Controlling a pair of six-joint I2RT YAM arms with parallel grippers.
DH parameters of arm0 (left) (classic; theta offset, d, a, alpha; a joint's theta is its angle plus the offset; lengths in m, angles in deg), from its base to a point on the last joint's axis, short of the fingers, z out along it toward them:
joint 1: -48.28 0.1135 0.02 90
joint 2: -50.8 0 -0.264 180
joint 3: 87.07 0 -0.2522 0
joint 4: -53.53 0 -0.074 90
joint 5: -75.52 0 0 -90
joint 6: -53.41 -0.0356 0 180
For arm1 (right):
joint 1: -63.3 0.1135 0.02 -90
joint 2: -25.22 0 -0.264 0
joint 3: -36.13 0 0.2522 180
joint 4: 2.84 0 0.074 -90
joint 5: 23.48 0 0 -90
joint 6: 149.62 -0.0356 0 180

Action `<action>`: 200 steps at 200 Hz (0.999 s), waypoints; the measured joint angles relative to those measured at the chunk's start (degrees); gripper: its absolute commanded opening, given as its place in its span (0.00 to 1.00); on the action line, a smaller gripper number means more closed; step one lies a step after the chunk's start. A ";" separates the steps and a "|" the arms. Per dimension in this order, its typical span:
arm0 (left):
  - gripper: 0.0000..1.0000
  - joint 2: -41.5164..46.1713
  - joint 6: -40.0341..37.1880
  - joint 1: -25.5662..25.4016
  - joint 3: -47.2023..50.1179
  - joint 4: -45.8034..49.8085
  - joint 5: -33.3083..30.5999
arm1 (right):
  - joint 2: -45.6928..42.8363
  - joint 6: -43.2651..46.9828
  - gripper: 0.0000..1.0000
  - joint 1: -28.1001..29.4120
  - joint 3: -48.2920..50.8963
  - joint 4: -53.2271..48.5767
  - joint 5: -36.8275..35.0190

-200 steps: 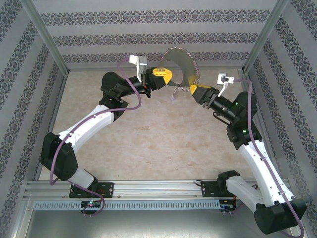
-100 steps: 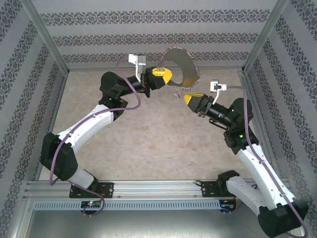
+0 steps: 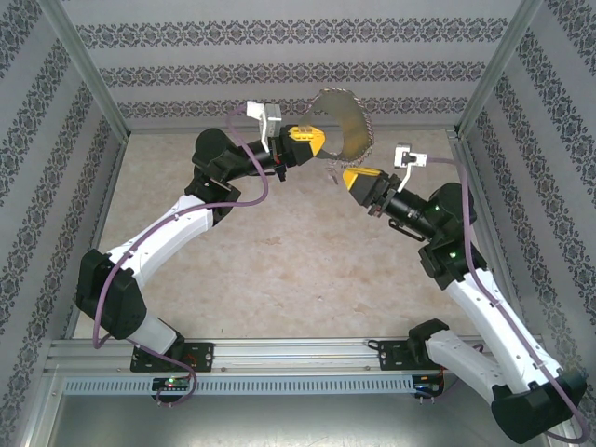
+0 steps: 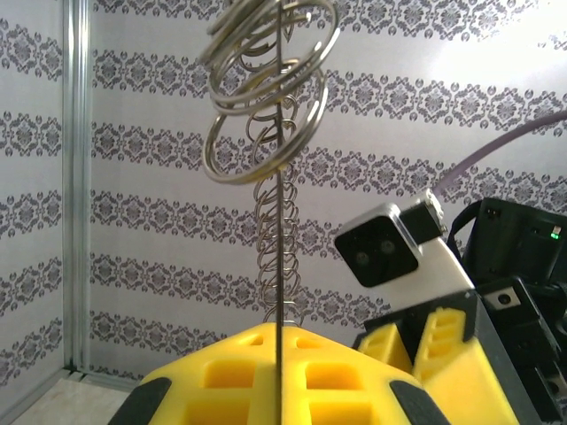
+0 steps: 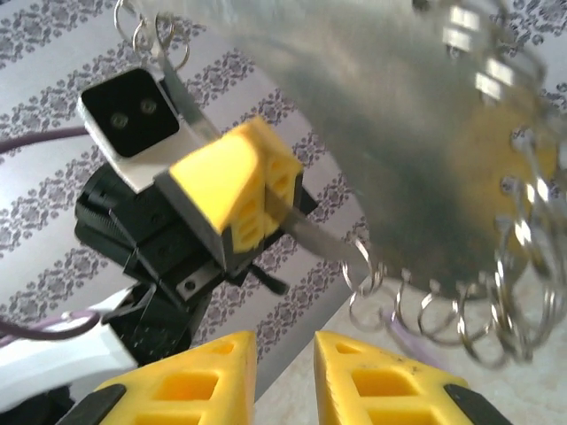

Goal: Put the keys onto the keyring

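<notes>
My left gripper (image 3: 315,143) is raised at the back of the table, shut on the rim of the keyring (image 3: 343,116). The keyring is a large thin grey hoop fringed with small silvery loops. In the left wrist view it stands edge-on as a dark line (image 4: 280,221) rising from between the yellow fingers (image 4: 230,372). My right gripper (image 3: 352,175) hovers just below and right of the hoop's lower edge. Its jaws stand narrowly apart (image 5: 285,341) with nothing between them, under the hanging loops (image 5: 425,305). The keys are out of view; a small silvery bit (image 3: 329,172) dangles below the left gripper, and I cannot tell what it is.
Patterned walls enclose the beige table (image 3: 279,270) on three sides, with metal posts (image 3: 88,70) at the back corners. An aluminium rail (image 3: 298,349) runs along the near edge by the arm bases. Both wrists are close together at the back centre.
The right gripper has moved left and slightly down to under the hoop's lower edge, and its jaws have narrowed. The left gripper keeps its hold and has shifted only slightly.
</notes>
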 measured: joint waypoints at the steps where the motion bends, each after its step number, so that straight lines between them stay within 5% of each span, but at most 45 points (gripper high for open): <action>1: 0.00 0.00 -0.04 0.00 0.00 0.07 -0.02 | 0.07 -0.04 0.24 0.00 -0.07 0.07 -0.09; 200: 0.00 -0.79 -2.40 0.00 -1.60 3.52 -2.99 | 4.11 -13.64 0.27 -1.14 3.54 10.95 -3.06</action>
